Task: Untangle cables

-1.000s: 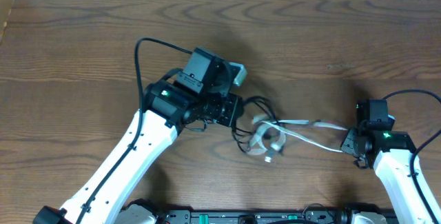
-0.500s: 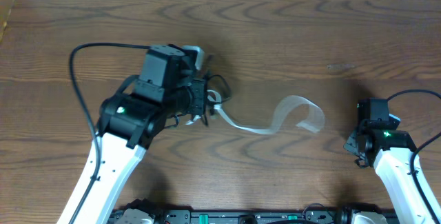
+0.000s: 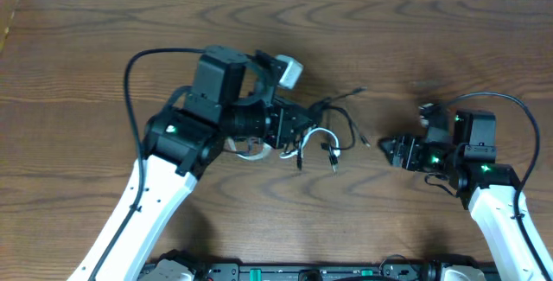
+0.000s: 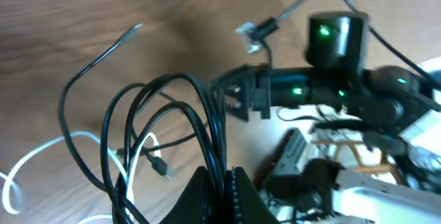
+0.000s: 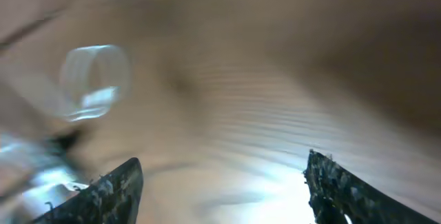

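My left gripper (image 3: 298, 134) is shut on the black cable (image 3: 340, 117) and holds its loops above the table. One black end sticks out toward the back right. The white cable (image 3: 321, 132) hangs tangled in the same bundle. In the left wrist view the jaws (image 4: 224, 182) pinch several black strands (image 4: 172, 86), with the white cord (image 4: 41, 155) at the lower left. My right gripper (image 3: 390, 151) is open and empty, pointing left at the bundle a short way off. It also shows in the left wrist view (image 4: 231, 96). The right wrist view is blurred, with its fingers (image 5: 220, 182) wide apart.
The brown wooden table (image 3: 432, 39) runs to a white edge at the back. The left arm's thick black wire (image 3: 143, 56) arches over the table at the left. A pale blurred loop (image 5: 93, 79) shows in the right wrist view.
My left gripper has swung back right toward the middle with the cables. My right gripper has turned and reached left toward the bundle. The stretched pale cord has drawn in.
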Robot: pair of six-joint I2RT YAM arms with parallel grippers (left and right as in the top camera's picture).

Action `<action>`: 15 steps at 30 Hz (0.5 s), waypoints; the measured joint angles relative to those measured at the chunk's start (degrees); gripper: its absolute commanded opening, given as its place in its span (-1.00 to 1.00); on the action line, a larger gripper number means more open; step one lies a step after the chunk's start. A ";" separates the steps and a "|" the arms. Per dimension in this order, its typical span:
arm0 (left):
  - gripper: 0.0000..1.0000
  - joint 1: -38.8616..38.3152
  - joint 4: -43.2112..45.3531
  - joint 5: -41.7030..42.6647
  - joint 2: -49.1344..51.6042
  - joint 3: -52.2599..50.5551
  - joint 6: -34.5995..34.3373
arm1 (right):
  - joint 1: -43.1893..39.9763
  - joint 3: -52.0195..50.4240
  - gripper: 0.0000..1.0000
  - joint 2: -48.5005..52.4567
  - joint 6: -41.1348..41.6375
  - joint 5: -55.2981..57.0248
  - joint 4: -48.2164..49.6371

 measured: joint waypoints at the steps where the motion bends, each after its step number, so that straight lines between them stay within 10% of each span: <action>1: -0.85 -0.44 0.44 0.68 0.48 0.00 0.02 | 0.22 0.02 0.47 0.00 -1.86 -5.07 0.70; 15: -0.85 -6.54 1.84 2.40 7.43 0.00 -0.04 | 4.90 0.00 0.54 0.00 -8.44 -25.44 7.28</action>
